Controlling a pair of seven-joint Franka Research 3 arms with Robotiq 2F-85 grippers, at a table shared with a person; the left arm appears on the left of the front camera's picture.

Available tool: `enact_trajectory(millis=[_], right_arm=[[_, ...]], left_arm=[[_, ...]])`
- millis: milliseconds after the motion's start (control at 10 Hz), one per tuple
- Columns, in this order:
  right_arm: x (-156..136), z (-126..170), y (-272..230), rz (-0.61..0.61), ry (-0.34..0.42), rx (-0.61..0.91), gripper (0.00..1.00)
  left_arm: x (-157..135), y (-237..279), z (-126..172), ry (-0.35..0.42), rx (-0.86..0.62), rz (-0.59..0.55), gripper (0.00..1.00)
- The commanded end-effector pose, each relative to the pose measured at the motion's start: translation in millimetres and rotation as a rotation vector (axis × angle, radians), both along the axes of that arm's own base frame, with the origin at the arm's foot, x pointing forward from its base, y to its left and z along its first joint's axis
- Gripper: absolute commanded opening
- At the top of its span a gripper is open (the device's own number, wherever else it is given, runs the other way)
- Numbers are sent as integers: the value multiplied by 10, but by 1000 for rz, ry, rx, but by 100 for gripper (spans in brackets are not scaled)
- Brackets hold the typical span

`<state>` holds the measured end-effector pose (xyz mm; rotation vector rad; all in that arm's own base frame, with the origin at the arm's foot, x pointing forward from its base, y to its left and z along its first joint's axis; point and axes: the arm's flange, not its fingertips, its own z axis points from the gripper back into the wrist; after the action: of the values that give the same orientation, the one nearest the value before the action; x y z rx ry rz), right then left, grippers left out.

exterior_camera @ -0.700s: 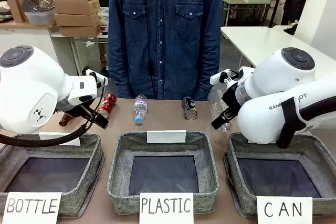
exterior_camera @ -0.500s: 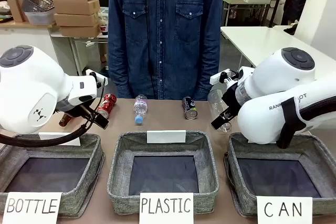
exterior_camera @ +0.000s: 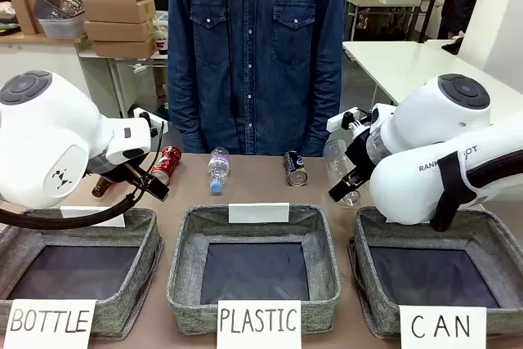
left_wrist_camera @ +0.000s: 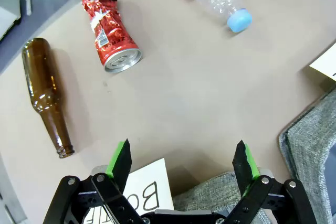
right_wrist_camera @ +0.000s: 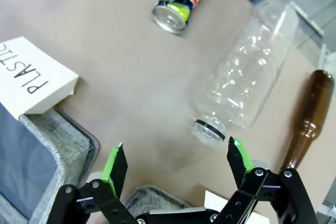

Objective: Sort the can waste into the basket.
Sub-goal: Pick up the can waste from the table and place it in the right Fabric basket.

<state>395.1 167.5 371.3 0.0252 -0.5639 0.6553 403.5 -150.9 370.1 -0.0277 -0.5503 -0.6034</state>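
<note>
Front view: the red can (exterior_camera: 166,164) lies near the far edge of the table (exterior_camera: 253,190), beside the left arm (exterior_camera: 49,140). A small plastic bottle (exterior_camera: 217,167) separates it from the black can (exterior_camera: 295,167), beyond the PLASTIC basket (exterior_camera: 184,259). The CAN basket (exterior_camera: 365,284) sits rightmost, its far rim hidden by the right arm (exterior_camera: 433,153). In the wrist views, the left gripper (left_wrist_camera: 182,153) and right gripper (right_wrist_camera: 177,150) are spread wide and empty.

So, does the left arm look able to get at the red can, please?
Probably yes: the left pincer is open, with only bare tabletop between it and the red can.
</note>
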Motion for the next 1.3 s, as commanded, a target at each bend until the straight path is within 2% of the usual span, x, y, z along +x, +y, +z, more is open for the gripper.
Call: enact_trajectory(millis=[0, 400, 500, 600, 700, 800, 900, 1000, 1100, 1200], right_arm=[[0, 0, 0, 0, 0, 0, 100], [0, 0, 0, 0, 0, 0, 100], [-113, 300, -38, 71, 47, 30, 100], [-377, 859, -177, 156, 93, 130, 100], [-674, 1338, -355, 49, 75, 232, 100], [-988, 1630, -588, 31, 76, 299, 100], [-1217, 1732, -795, -52, 30, 295, 100], [-1354, 1688, -877, -114, -56, 256, 100], [-814, 1693, -390, 51, 50, 286, 100], [-1029, 2003, -684, -7, 1, 309, 100]], left_arm=[[0, -1, 1, 0, 0, 0, 100], [0, 0, 0, 0, 0, 0, 100], [-93, 98, 341, 29, -22, -77, 100], [-350, 291, 964, 34, -92, -179, 100], [-659, 515, 1441, 67, -65, -179, 100], [-970, 751, 1685, 2, -43, -192, 100], [-1212, 912, 1754, -52, -26, -205, 100], [-1295, 856, 1652, -124, 59, -129, 100], [-834, 593, 1715, -7, -58, -189, 100], [-834, 593, 1715, -7, -58, -189, 100]])
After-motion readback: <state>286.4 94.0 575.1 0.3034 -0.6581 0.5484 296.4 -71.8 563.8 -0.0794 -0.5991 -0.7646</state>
